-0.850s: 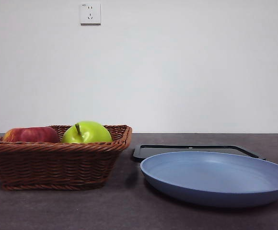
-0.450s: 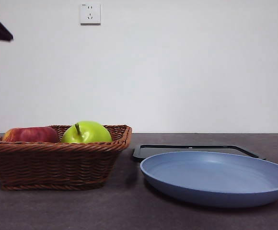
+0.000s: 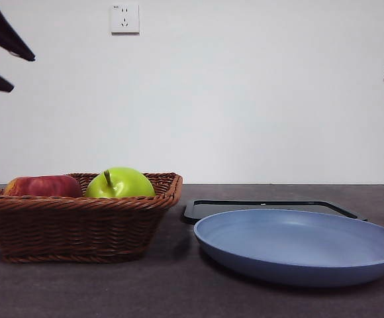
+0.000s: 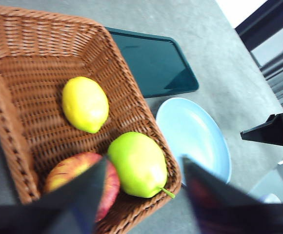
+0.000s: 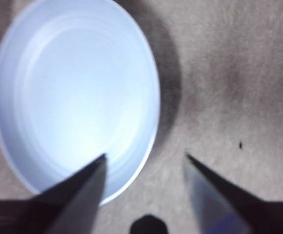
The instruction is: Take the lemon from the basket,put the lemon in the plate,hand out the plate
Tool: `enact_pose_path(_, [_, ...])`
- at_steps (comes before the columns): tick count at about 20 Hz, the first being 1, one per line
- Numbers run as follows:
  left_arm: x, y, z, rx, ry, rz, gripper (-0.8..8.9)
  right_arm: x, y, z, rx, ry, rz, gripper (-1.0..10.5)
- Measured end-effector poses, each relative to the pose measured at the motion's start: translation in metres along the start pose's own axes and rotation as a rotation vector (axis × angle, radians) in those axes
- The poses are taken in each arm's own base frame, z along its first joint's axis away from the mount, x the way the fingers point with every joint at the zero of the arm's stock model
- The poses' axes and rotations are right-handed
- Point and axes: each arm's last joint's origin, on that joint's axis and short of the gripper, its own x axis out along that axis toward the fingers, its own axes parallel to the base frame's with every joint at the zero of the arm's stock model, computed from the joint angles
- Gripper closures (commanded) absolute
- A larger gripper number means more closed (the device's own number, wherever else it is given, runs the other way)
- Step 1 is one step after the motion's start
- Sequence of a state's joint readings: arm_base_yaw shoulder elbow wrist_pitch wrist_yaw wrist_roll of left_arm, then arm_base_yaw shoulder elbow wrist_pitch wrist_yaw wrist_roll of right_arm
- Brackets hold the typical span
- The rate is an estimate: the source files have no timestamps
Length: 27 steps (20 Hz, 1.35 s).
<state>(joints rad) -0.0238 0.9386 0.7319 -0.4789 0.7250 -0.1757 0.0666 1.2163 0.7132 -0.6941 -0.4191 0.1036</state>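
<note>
Only left wrist shows lemon (image 4: 85, 104)

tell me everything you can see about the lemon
The lemon is a bright yellow oval fruit with a smooth, slightly glossy skin and a small pointed tip. It lies on its side on the woven floor of the brown wicker basket, apart from the green apple and the red apple, touching neither. Nothing grips it; the left gripper hangs open above the basket. In the front view the basket's wall hides it.
</note>
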Motion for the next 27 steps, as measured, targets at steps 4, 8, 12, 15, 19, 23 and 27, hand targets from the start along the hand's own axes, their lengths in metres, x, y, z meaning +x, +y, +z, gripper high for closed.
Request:
enact_pose_path(4, [0.0, 0.0, 0.0, 0.0, 0.0, 0.001, 4.48, 0.023, -0.001, 0.01, -0.023, 0.017, 0.01, 6.2])
enact_pose_path(8, [0.0, 0.0, 0.0, 0.0, -0.002, 0.012, 4.48, 0.047, -0.004, 0.015, -0.009, 0.064, 0.022, 6.4])
enact_pose_path(12, [0.0, 0.0, 0.0, 0.0, -0.003, 0.016, 4.48, 0.06, -0.005, 0.015, 0.013, 0.101, 0.06, 8.5])
enact_pose_path(15, [0.0, 0.0, 0.0, 0.0, -0.003, 0.015, 4.48, 0.06, -0.005, 0.015, 0.022, 0.105, 0.055, 9.4])
enact_pose_path(19, [0.0, 0.0, 0.0, -0.001, -0.003, 0.016, 4.48, 0.06, -0.005, 0.016, 0.05, 0.101, 0.063, 9.4])
enact_pose_path(23, [0.001, 0.0, 0.0, -0.009, 0.001, 0.013, 4.49, 0.046, 0.0, 0.012, 0.055, 0.094, 0.062, 9.4])
enact_pose_path(27, [0.004, -0.014, 0.006, 0.013, 0.029, 0.053, 4.49, 0.017, 0.011, 0.004, 0.027, 0.035, 0.063, 9.4])
